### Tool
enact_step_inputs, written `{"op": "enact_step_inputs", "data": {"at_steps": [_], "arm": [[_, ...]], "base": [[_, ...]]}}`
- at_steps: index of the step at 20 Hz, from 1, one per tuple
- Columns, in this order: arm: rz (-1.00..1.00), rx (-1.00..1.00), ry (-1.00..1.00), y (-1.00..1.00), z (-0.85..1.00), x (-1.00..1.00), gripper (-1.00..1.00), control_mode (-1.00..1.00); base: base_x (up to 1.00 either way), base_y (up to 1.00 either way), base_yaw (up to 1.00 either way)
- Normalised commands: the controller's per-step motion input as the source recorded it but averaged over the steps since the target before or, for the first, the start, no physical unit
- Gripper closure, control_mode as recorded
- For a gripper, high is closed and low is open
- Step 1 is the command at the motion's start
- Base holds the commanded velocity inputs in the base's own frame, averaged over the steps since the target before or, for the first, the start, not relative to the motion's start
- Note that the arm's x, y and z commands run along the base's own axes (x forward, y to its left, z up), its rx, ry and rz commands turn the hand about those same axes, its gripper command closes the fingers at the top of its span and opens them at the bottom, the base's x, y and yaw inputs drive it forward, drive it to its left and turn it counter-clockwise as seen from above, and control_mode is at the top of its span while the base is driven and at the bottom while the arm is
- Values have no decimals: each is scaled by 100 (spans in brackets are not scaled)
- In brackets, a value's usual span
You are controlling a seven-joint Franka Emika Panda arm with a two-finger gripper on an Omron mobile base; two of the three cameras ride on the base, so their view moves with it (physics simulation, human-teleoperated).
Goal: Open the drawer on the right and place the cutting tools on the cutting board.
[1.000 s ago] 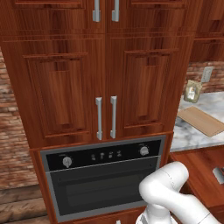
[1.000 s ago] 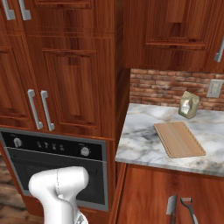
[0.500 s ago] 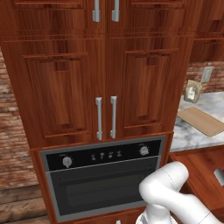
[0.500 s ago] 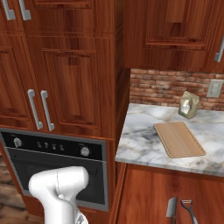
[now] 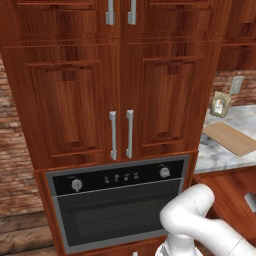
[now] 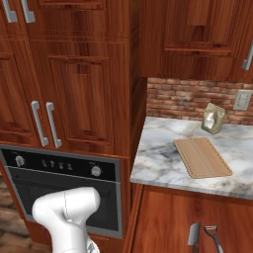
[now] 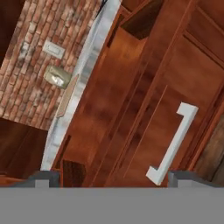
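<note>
The drawer (image 6: 163, 222) stands pulled out under the counter, its reddish-brown inside facing up. In it lie two slim tools: a knife-like one (image 6: 193, 234) and a forked one (image 6: 213, 236); one silver tool (image 5: 250, 201) is at the right edge of the left base view. The tan cutting board (image 6: 202, 157) (image 5: 230, 138) lies bare on the marble counter; its thin edge (image 7: 67, 97) is in the hand view. My gripper (image 7: 116, 179) is open, fingertips (image 7: 43, 178) wide apart, with nothing between them. A silver bar handle (image 7: 173, 144) on a wooden front sits just beyond them.
A small paper bag (image 6: 213, 118) stands behind the board near a wall outlet (image 6: 243, 100). The black oven (image 5: 117, 205) sits under tall cabinet doors with vertical handles (image 5: 121, 134). My white arm (image 6: 66, 212) bends low in front of the oven.
</note>
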Motion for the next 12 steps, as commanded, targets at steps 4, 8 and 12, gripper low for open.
{"op": "enact_step_inputs", "data": {"at_steps": [4,8,12], "arm": [[0,-5,-3,12,100,-7,-100,-100],[0,-2,0,8,100,0,-100,-100],[0,-1,0,9,100,0,-100,-100]], "base": [[0,0,0],[0,0,0],[0,0,0]]}}
